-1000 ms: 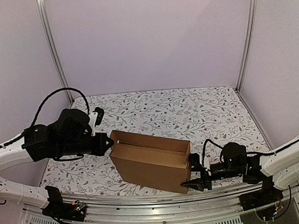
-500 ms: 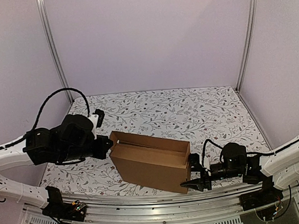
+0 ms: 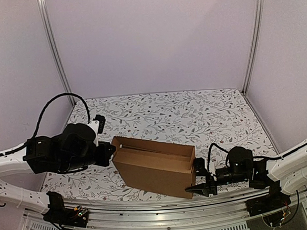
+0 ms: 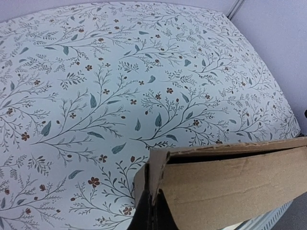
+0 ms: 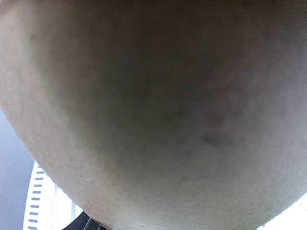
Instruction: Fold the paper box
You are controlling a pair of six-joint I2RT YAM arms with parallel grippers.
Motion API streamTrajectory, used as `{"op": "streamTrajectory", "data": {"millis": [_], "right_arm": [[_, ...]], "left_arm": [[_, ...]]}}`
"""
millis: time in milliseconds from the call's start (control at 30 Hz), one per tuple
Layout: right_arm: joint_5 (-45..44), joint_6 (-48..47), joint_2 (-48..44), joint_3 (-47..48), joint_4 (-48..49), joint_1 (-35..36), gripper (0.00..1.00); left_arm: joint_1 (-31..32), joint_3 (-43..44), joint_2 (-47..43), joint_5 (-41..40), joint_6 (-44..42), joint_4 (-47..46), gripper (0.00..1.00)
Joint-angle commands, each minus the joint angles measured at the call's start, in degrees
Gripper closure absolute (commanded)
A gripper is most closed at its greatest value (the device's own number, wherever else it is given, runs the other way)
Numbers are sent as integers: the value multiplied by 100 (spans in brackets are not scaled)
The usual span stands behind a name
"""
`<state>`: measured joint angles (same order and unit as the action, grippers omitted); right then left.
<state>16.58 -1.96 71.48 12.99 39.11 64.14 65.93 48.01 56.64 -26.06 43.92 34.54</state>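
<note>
The paper box [image 3: 155, 170], plain brown cardboard, stands on the near half of the table with its opening upward. My left gripper [image 3: 112, 151] is shut, and its tips press against the upper left end corner of the box. In the left wrist view the two black fingers [image 4: 144, 218] meet just below that cardboard corner [image 4: 160, 165]. My right gripper [image 3: 196, 178] straddles the box's right end, with one finger in front of the near wall and the other behind. Blurred cardboard [image 5: 153, 96] fills the right wrist view and hides that gripper's fingers.
A floral cloth [image 3: 195, 112] covers the table. White walls and two aluminium posts [image 3: 54, 53] [image 3: 253, 39] close it in at the back and sides. A metal rail [image 3: 161, 220] runs along the near edge, just in front of the box.
My left arm has sunk lower and drawn in a little, with its shut tips staying at the box's left end. The box and the right arm have not moved.
</note>
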Motion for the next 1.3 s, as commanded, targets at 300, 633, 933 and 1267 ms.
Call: {"op": "streamTrajectory", "data": {"millis": [300,633,933,1267], "right_arm": [[-153,33,59,-7,-22,59,69],[-269,136,-1,-25,-35,55,67],[-508,518,-416,133,-508,60,31],[-1040,675,-2741,307,-2988,55,1]], "left_arm": [[615,-443,410,-343,593,1019,100],[1374,-393,931,-682,1278,1310,100],[1487,-264,1052,-793,1391,1167,100],[1490,-8,1589,-914,1519,1047,100]]}}
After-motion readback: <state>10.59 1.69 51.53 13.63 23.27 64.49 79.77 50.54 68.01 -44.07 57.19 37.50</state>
